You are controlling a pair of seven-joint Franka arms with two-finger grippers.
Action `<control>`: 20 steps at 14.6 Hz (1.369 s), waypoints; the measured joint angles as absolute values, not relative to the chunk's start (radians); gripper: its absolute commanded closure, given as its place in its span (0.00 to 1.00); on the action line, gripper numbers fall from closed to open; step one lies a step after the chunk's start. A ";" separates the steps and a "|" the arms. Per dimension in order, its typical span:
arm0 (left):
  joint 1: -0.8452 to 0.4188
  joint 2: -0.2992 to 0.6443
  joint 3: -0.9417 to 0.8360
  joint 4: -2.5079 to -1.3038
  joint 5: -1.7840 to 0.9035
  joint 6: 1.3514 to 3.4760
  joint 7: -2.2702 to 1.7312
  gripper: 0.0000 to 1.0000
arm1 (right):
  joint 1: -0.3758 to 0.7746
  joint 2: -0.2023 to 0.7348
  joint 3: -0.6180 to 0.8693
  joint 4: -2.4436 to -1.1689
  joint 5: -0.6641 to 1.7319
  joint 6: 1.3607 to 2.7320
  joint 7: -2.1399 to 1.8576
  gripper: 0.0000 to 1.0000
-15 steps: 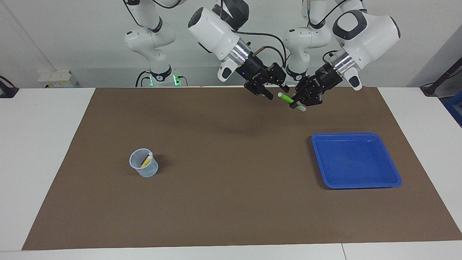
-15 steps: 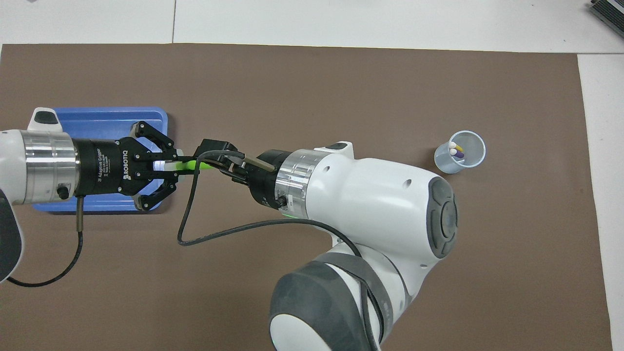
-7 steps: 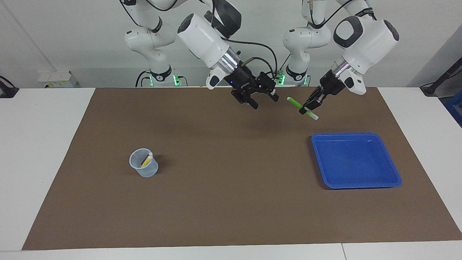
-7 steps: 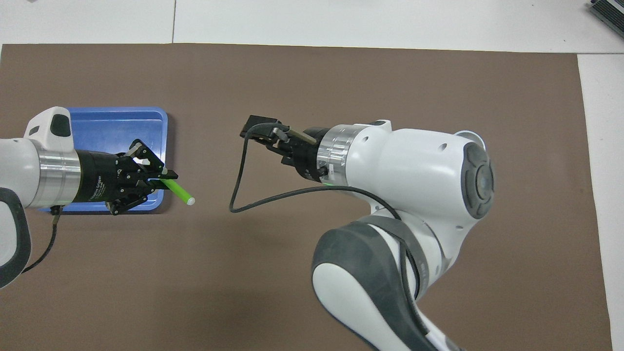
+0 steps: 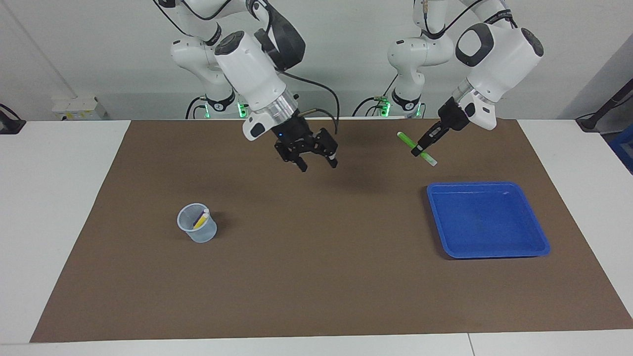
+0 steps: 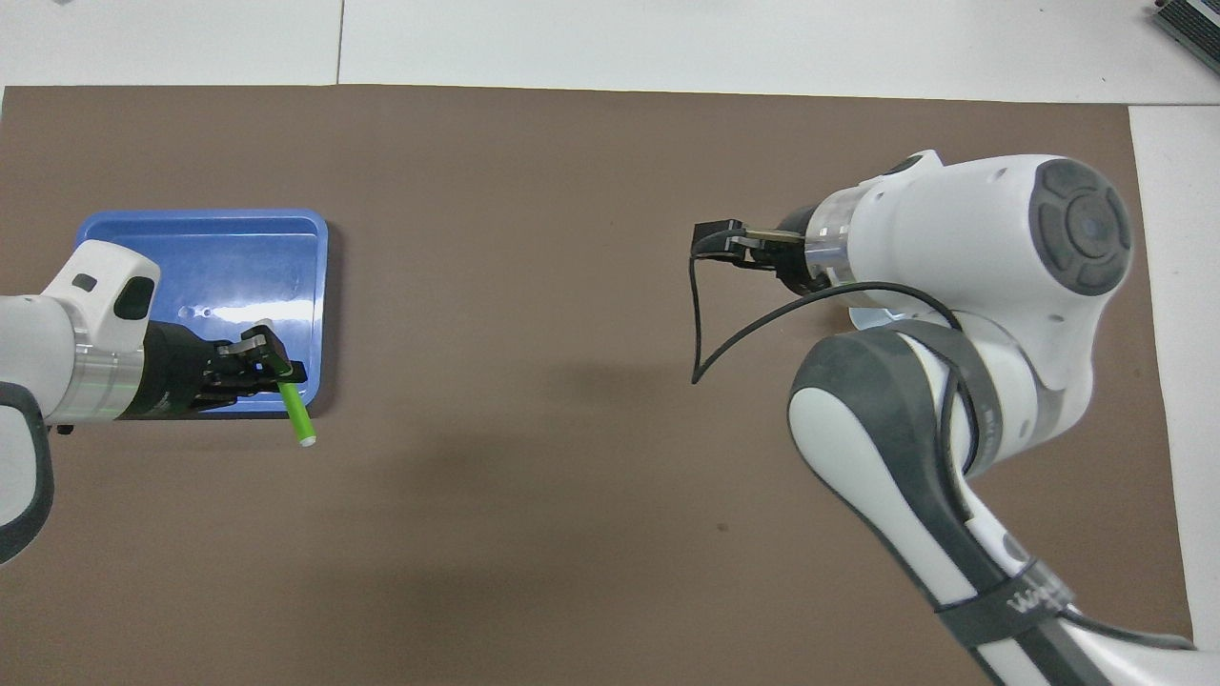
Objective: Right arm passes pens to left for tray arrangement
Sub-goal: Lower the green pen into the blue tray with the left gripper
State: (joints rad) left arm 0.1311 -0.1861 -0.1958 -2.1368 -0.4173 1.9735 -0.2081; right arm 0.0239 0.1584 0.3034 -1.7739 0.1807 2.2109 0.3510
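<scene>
1. The fingers of the left gripper [image 5: 421,148] are clamped together on the green pen [image 5: 416,148]; we see the grip near the pen's middle, with a white-tipped end sticking out on each side in the facing view.
2. We see that pen held in the air, tilted, its lower white end pointing down toward the tray [image 5: 539,235]; in the overhead view the pen [image 6: 295,415] sits over the tray's corner nearest the robots, with its white tip over the brown mat [image 5: 316,277] just off the rim.
3. The tray [image 6: 320,286] is blue and shallow, lying flat on the mat toward the left arm's end of the table; we see nothing in it.
4. The fingers of the right gripper [image 5: 318,164] stand apart and hold nothing; it hangs over bare mat about the middle of the table, well apart from the left gripper.
5. In the overhead view we can make out the black fingers of the right gripper, sticking out past its wrist.
6. We see a small clear cup [image 5: 197,229] standing upright on the mat toward the right arm's end of the table; a yellow pen [image 5: 200,221] and a purple pen [image 5: 202,215] lean inside it, white ends up.
7. In the overhead view the right arm covers the cup almost wholly.
</scene>
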 measured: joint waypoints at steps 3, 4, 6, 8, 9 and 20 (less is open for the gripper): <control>0.189 -0.137 -0.192 -2.141 -0.327 2.018 -0.019 1.00 | -0.034 0.173 0.302 -1.789 -0.003 2.135 0.233 0.03; 0.200 -0.116 -0.192 -2.141 -0.294 2.045 0.016 1.00 | -0.031 0.179 0.305 -1.789 -0.056 2.101 0.237 0.03; 0.205 -0.074 -0.192 -2.139 -0.237 2.098 0.069 1.00 | -0.024 0.185 0.312 -1.782 -0.109 2.035 0.269 0.04; 0.207 -0.036 -0.192 -2.126 -0.199 2.131 0.095 1.00 | -0.019 0.192 0.313 -1.770 -0.182 1.996 0.329 0.05; 0.209 -0.019 -0.191 -2.114 -0.177 2.143 0.100 1.00 | -0.018 0.199 0.315 -1.768 -0.224 1.991 0.370 0.04; 0.324 0.382 -0.189 -1.752 0.132 2.159 0.194 1.00 | 0.012 0.307 0.316 -1.749 -0.500 1.925 0.517 0.03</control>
State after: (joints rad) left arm 0.3245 0.3818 -0.1892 -1.7523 0.1320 2.1594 0.1941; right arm 0.0116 0.3072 0.3158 -1.7485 -0.4997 1.9247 0.5173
